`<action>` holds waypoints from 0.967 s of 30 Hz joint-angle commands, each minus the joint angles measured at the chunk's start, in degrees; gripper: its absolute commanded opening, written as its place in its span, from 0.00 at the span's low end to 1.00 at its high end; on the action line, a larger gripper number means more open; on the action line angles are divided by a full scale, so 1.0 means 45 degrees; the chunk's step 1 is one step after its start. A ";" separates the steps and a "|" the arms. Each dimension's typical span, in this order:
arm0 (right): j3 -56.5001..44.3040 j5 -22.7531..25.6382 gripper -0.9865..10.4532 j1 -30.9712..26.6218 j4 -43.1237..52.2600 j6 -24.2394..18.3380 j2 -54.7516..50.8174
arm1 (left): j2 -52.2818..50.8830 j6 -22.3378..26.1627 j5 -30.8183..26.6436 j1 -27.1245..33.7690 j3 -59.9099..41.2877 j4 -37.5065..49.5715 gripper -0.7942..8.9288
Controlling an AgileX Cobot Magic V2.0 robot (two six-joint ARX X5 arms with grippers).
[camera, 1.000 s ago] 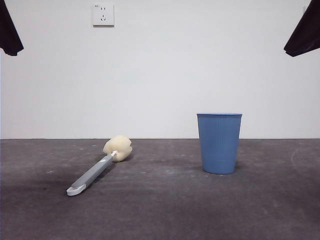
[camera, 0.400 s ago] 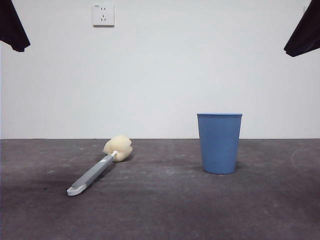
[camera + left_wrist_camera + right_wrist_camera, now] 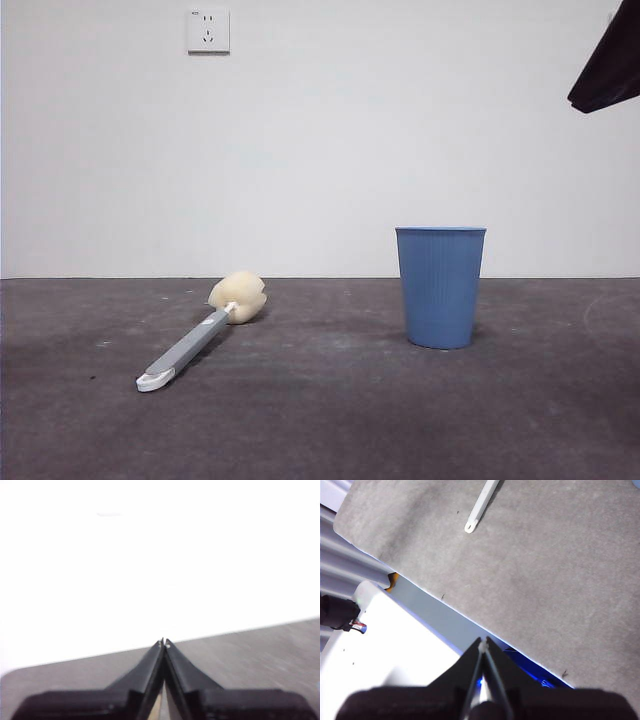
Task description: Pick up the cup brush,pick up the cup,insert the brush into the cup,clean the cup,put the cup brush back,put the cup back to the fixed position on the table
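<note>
The cup brush (image 3: pixel 196 339) lies flat on the table (image 3: pixel 320 420) at the left, cream sponge head toward the wall, white looped tip toward the front. Its handle end also shows in the right wrist view (image 3: pixel 479 507). The light blue ribbed cup (image 3: pixel 440 286) stands upright right of centre. My left gripper (image 3: pixel 164 642) is shut and empty, high up, facing the white wall; it is out of the front view. My right gripper (image 3: pixel 483 644) is shut and empty, above the table's edge; its arm shows as a black tip (image 3: pixel 608 68) at the top right corner.
A white wall socket (image 3: pixel 208 30) sits high on the wall at the left. In the right wrist view the table's edge (image 3: pixel 420 582) runs diagonally, with white and grey equipment (image 3: pixel 380 645) beyond it.
The black tip of the left arm at the top left corner has risen and left the front view. The brush, the cup and the right arm have not moved.
</note>
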 commanded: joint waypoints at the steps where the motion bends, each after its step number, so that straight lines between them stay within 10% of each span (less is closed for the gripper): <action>1: -0.0010 0.0039 0.09 0.0019 0.0029 0.0068 -0.0015 | -0.1083 0.0219 -0.0044 0.0500 -0.2016 0.0923 0.08; 14: -0.0010 0.0039 0.09 0.0019 0.0029 0.0068 -0.0015 | -0.4153 -0.1088 -0.0078 0.0976 -0.6722 0.0981 0.08; 29: -0.0010 0.0039 0.09 0.0019 0.0034 0.0068 -0.0015 | -0.4328 -0.1535 -0.0044 0.0971 -0.7150 -0.1282 0.08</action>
